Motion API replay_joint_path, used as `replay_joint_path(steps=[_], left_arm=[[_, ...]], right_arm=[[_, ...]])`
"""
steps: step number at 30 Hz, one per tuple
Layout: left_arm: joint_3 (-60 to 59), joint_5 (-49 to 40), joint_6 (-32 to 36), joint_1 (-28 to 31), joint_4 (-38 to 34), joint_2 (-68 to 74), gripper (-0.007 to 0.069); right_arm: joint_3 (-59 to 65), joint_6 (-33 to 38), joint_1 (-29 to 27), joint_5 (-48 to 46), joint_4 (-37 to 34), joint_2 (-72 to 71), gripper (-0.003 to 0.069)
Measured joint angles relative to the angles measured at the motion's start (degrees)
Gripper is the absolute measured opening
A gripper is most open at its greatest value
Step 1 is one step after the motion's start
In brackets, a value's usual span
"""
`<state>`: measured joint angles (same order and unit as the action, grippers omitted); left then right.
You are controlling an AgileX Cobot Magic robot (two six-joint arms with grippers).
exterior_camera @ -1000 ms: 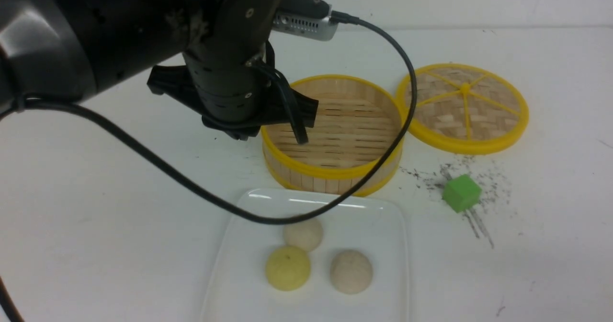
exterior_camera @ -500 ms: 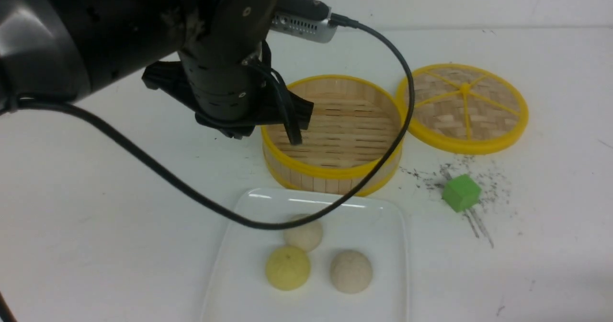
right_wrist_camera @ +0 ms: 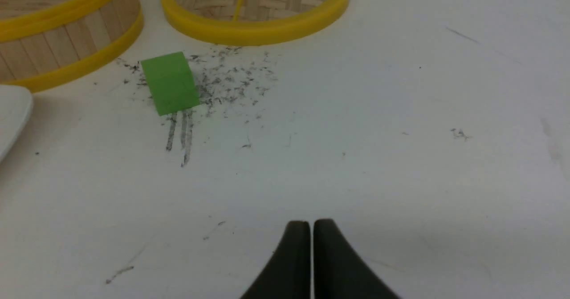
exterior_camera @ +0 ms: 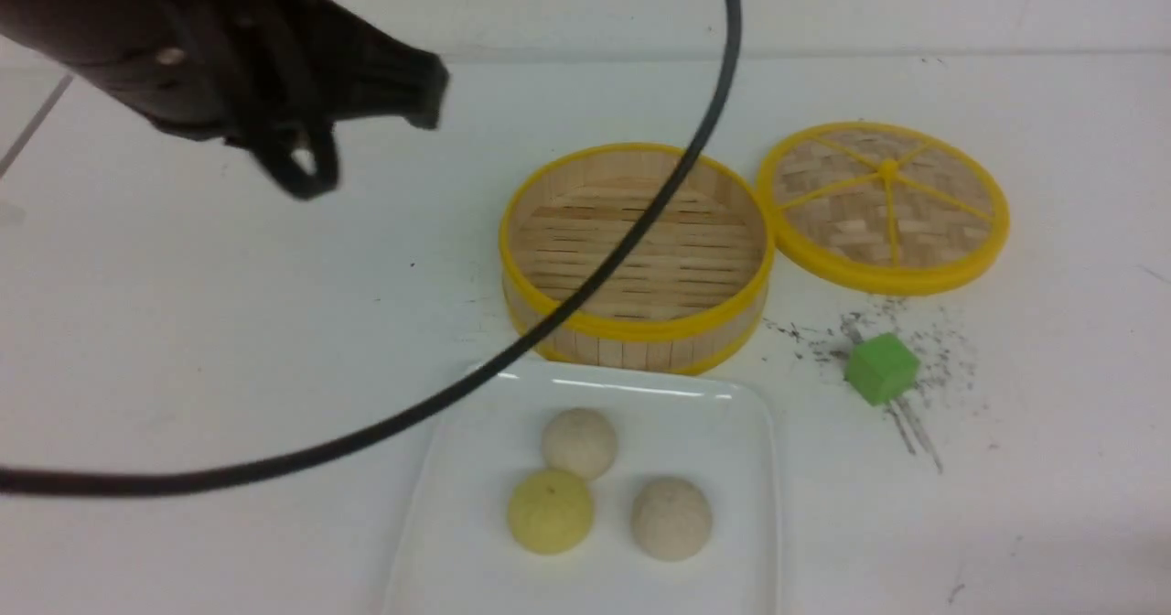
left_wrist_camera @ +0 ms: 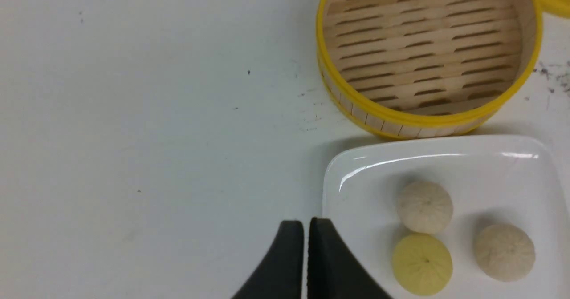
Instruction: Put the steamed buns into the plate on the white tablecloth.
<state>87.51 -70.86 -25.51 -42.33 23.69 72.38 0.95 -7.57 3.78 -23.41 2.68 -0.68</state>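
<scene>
From the front I see all three steamed buns sitting on the plate on the white tablecloth, just in front of the bamboo steamer. Its lid lies touching it, with a green cube nearby on the desk.

My left wrist camera shows the left hand with fingers pressed together on nothing, raised high above the desk, away from the plate.

My right wrist camera shows the right hand likewise closed and empty above bare cloth, well apart from the cube.
</scene>
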Motion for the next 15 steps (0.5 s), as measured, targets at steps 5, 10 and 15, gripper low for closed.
replay_joint_path(steps=[5,10,15], left_arm=[[-5.0,0.0,0.1,0.0,0.0,-9.5,0.0036],[-14.9,0.0,-1.3,0.0,0.0,-19.0,0.0034],[-29.7,1.8,-8.3,0.0,-0.9,-31.4,0.0013]], right_arm=[[0.0,0.0,-3.1,0.0,1.1,0.0,0.0039],[0.0,0.0,-3.6,0.0,1.2,0.0,0.0047],[0.0,0.0,-3.6,0.0,1.2,0.0,0.0052]])
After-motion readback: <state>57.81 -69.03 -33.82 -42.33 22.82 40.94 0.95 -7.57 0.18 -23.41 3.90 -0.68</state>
